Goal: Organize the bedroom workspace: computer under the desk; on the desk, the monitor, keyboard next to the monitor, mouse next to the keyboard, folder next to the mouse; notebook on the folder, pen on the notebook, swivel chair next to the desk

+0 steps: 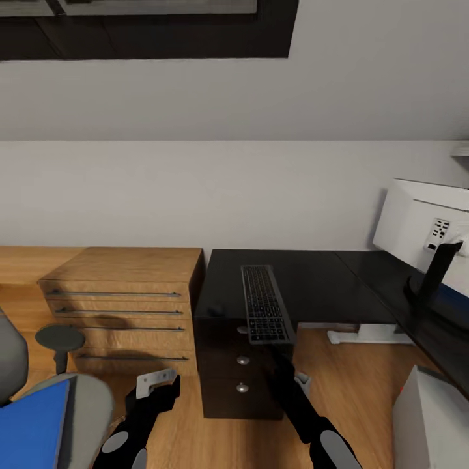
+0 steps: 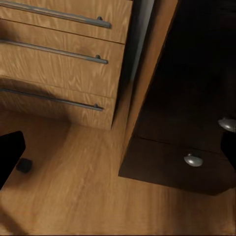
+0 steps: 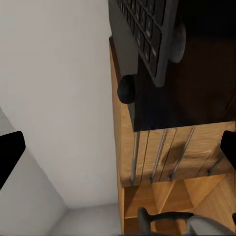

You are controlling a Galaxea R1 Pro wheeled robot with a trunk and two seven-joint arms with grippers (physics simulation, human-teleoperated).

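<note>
Arms: both black, rounded segments, with light grey oval panels near the lower edge of the head view.
Left pincer (image 1: pixel 158 384): black body carrying a pale grey angular bracket with small dark holes.
Right pincer (image 1: pixel 280 365): black, slim, with a small grey piece at its side.

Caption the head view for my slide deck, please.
Keyboard overhangs the black desk edge; blue folder waits on the chair.

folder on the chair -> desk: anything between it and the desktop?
Yes. The wooden dresser stands between the swivel chair holding the blue folder and the desk. The keyboard overhangs the near desk edge.
</note>
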